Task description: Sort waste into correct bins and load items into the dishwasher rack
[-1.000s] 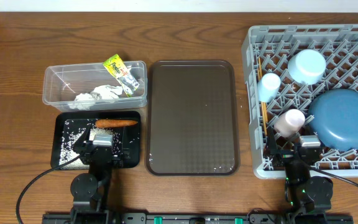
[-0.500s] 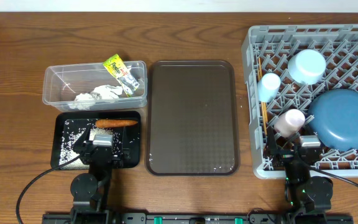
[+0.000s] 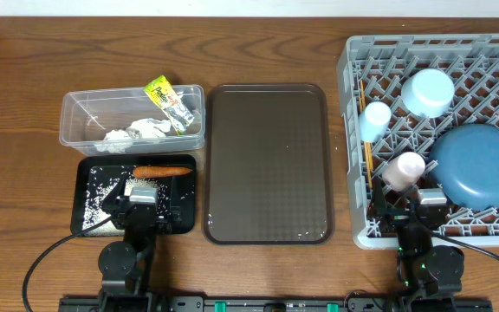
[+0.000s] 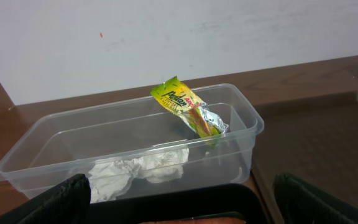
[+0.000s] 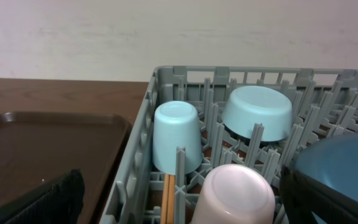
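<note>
In the clear tub [image 3: 85, 117] lie the crumpled white paper [image 3: 137, 132] and the yellow-green wrapper [image 3: 170, 102]. The black tray [image 3: 91, 169] holds the carrot [image 3: 161, 172] and rice scraps [image 3: 98, 195]. My left gripper [image 3: 139, 201] hangs open over that tray's near half, empty. The left wrist view looks past the tray rim [image 4: 185, 194] at the tub [image 4: 55, 134], wrapper [image 4: 188, 109] and paper [image 4: 138, 171]. The grey rack [image 3: 353, 61] holds the blue plate [image 3: 479, 165], pink cup [image 3: 404, 169], light blue cup [image 3: 375, 120], bowl [image 3: 428, 92] and chopsticks [image 3: 366, 147]. My right gripper [image 3: 408, 208] is open at the rack's near edge, holding nothing.
A large dark brown serving tray [image 3: 267, 163] lies between the bins and the rack, its corner showing in the right wrist view [image 5: 42, 143]. Wooden table surrounds everything, and a white wall stands behind.
</note>
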